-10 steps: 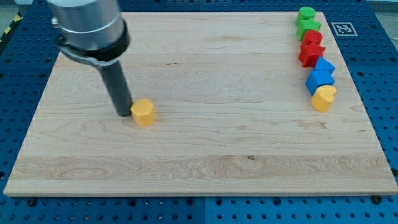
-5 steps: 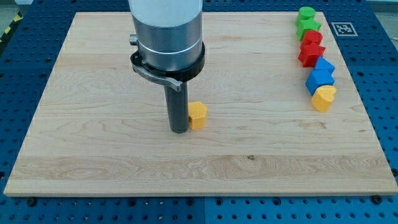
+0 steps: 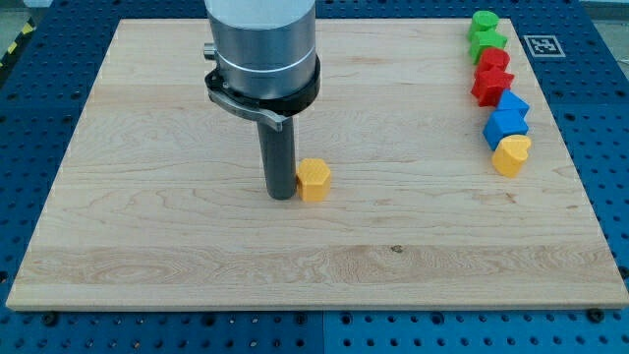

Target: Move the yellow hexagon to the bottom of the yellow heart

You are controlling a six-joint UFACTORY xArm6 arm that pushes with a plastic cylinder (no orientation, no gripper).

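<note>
The small yellow hexagon-shaped block (image 3: 314, 180) lay flat on the board near the middle, slightly toward the view's left. The small yellow heart-shaped block (image 3: 510, 155) lay flat well apart from it, near the view's right edge, slightly nearer the view's top than the hexagon.

The arm comes down from the view's top, a thick grey cylinder with a black collar around its lower edge. Below the collar a straight dark rod stands upright. My tip (image 3: 281, 197) is down at the table top, it seems, somewhat left of the view's middle. No gripper is fitted.
</note>
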